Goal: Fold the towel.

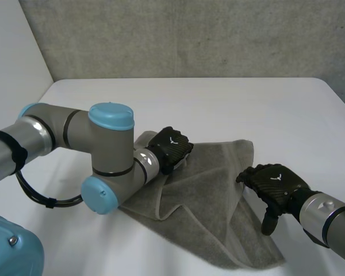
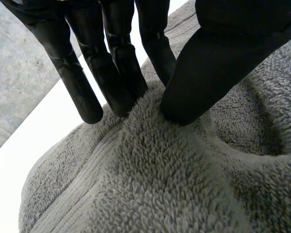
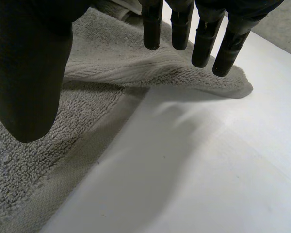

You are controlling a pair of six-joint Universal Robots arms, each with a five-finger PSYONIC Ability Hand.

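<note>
A grey terry towel (image 1: pixel 207 190) is lying rumpled near the middle of the white worktop (image 1: pixel 247 98), one layer doubled over another and a ribbed border running along its edges. The left hand (image 1: pixel 171 148) is sitting on the towel's far left corner, its fingers (image 2: pixel 87 92) and thumb (image 2: pixel 208 73) pinching a ridge of pile between them. The right hand (image 1: pixel 276 184) is hovering at the towel's right edge, spread wide and holding nothing. The left arm (image 1: pixel 103 149) is hiding the towel's left side.

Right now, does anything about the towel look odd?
Yes: the towel lies skewed on the table, one flap folded unevenly over the rest, edges misaligned. The left hand pinches a bunched ridge of it.
</note>
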